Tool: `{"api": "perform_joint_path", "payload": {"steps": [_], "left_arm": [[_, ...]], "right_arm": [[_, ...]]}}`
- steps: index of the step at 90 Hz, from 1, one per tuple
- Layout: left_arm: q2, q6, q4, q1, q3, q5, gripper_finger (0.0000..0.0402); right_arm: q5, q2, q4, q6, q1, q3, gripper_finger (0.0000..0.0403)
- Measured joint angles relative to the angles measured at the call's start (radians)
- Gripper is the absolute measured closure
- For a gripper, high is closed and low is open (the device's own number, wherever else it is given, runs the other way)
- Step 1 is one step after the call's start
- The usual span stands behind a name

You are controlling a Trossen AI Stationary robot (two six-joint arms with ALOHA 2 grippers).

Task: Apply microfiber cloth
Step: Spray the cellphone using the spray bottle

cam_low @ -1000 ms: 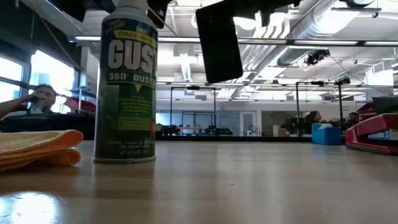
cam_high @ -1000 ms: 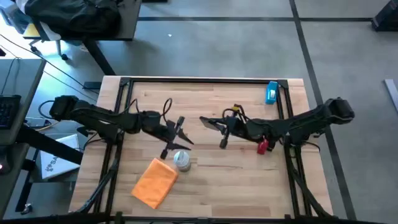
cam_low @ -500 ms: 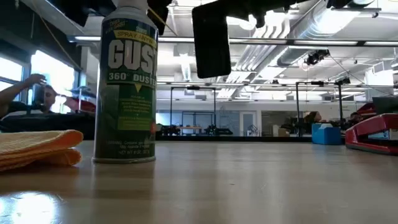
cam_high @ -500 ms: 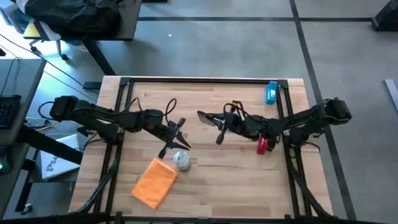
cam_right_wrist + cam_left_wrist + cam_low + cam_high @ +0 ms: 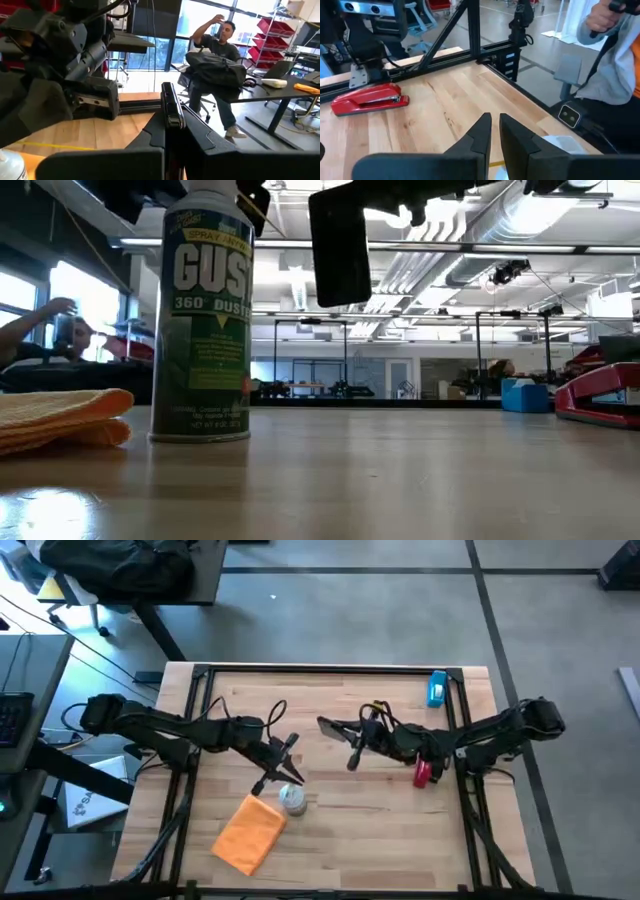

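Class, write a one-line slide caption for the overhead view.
Right gripper holds phone aloft; orange cloth lies beside spray can.

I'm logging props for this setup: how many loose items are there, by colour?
Orange: 1, the folded fabric cloth
Green: 1, the duster spray can
Black: 1, the flat phone held off the table
Red: 1, the stapler
Blue: 1, a small object
Total: 5

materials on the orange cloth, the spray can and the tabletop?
Microfiber cloth: soft fabric, matte orange; its folded edge shows a fine ribbed weave in the low view.
Spray can: probably metal, glossy printed green label with a sheen down its side.
Table: light wood planks, visible grain and seams, smooth, likely sealed.
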Motion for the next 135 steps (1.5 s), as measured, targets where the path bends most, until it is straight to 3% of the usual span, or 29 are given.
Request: {"api": "perform_joint_path", "payload": {"steps": [31,58,80,135], "left_arm": [[-0.001,-0.007,-0.018,0.0,0.0,-0.004,0.0383],[-0.002,-0.01,-0.031,-0.003,0.002,-0.004,0.0383],[-0.002,-0.01,-0.033,-0.012,0.002,-0.007,0.0383],[-0.001,-0.019,-0.036,-0.018,0.0,-0.012,0.0383]], "right_arm": [[-0.001,0.005,0.059,0.006,-0.009,0.0,0.0402],[-0.038,0.124,0.153,0.075,-0.031,0.0,0.0402],[-0.042,0.141,0.265,0.045,-0.033,0.002,0.0402],[-0.074,0.141,0.246,0.024,-0.033,0.036,0.0402]]}}
